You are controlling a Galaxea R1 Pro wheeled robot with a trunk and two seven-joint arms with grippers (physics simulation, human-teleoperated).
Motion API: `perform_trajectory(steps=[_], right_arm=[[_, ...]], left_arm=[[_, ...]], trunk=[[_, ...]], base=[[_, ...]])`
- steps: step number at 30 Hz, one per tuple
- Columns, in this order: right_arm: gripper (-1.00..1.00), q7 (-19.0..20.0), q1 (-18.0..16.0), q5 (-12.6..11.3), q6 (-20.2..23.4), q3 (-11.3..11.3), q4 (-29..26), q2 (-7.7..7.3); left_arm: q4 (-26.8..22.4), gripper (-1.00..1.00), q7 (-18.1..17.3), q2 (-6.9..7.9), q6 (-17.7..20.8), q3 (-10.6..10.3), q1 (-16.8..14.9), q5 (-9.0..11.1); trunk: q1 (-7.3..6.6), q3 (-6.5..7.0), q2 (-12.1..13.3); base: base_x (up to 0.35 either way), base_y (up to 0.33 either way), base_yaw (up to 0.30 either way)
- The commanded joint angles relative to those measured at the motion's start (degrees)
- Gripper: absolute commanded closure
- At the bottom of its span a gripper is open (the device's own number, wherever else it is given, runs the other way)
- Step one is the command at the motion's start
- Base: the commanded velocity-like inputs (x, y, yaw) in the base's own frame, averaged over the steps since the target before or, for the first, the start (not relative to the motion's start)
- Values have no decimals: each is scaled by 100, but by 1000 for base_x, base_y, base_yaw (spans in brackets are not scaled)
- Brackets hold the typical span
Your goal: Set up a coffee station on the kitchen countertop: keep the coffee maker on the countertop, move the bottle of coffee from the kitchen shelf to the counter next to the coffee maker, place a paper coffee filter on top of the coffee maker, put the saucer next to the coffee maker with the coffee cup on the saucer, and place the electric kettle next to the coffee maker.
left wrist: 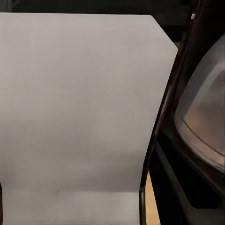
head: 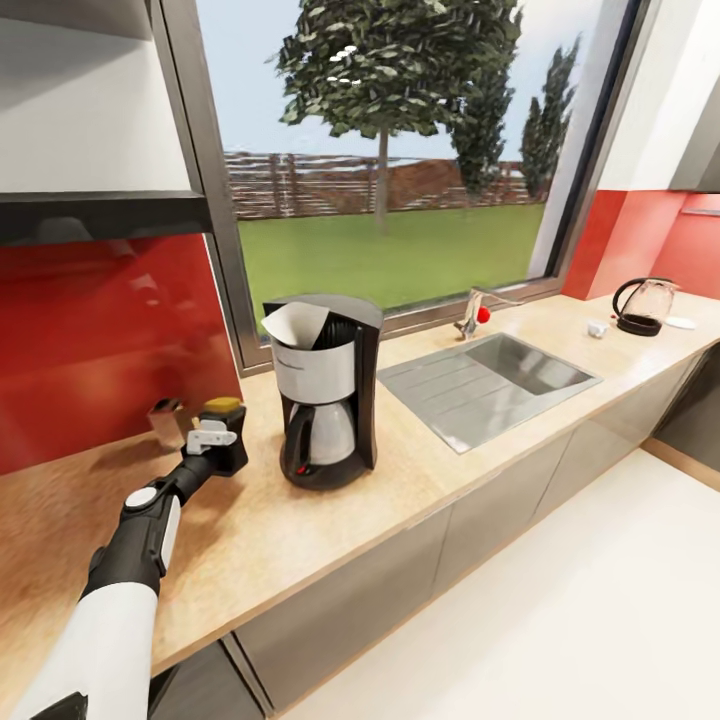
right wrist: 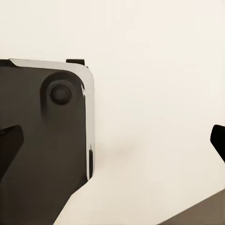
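The coffee maker (head: 325, 390) stands on the worktop (head: 420, 470) near its back edge, just left of the sink (head: 490, 385), and a white paper filter (head: 297, 325) already sits on its top, so this part of the task looks done. The left gripper (head: 222, 432) reaches over the worktop just beside the left side of the coffee maker, and a yellow-topped thing (head: 222, 406), probably the bottle of coffee, sits at its fingers; I judge it is being set down there because the bottle must stand next to the machine. Whether the jaws clamp it or are already loose, I cannot tell. The left wrist view looks at the grey side of the thing at the fingers from very close. The electric kettle (head: 642, 305) waits far away at the right end of the worktop, near the back edge. In the right wrist view, two dark fingertips (right wrist: 9, 145) stand wide apart with nothing between them.
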Motion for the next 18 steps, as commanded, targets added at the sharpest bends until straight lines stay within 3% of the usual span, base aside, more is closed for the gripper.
perform_trajectory(steps=[1,10,18], right_arm=[[-100,-2,-4,0,-19,-1,4,-1],[-100,-3,-4,0,-19,-5,0,-1],[-100,-3,-31,9,-28,-14,-38,198]], left_arm=[[15,100,-59,-9,10,38,-6,-42],[139,100,-59,16,1,43,-3,-47],[146,100,-26,-10,9,8,106,-56]], trunk=[[4,-12,-12],[4,-12,-12],[4,-12,-12]], base=[[46,0,0],[7,0,0],[0,0,0]])
